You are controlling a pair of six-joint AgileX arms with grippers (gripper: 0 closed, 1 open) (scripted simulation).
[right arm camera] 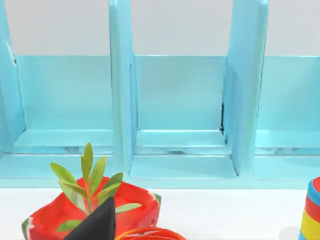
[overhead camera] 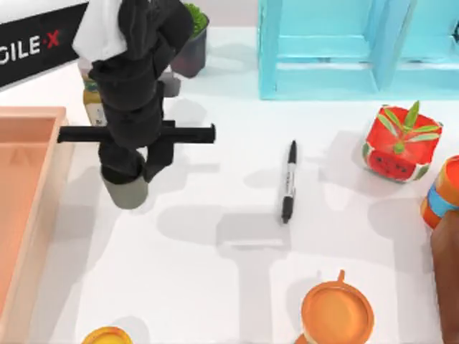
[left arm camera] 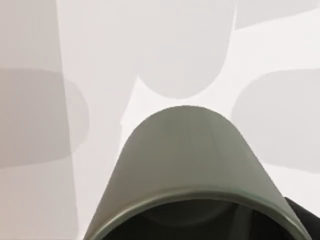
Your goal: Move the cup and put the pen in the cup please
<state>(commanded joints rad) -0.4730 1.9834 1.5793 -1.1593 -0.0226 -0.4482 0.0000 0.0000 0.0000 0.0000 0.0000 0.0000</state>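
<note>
Cup (overhead camera: 127,192) under left gripper (overhead camera: 136,172), pen (overhead camera: 288,182) well apart rightward.

matt cup (left arm camera: 185,155); glossy pen (overhead camera: 288,181)

- A smooth white table (overhead camera: 215,287) carries everything, crossed by soft grey shadows under even light.
- A light blue open-fronted shelf unit with upright dividers (overhead camera: 337,50) stands along the table's far edge.
- Left of that shelf unit, the robot's black left arm with white lettering (overhead camera: 36,46).
- Behind the shelf unit, a plain pale grey wall (right arm camera: 175,25).
</note>
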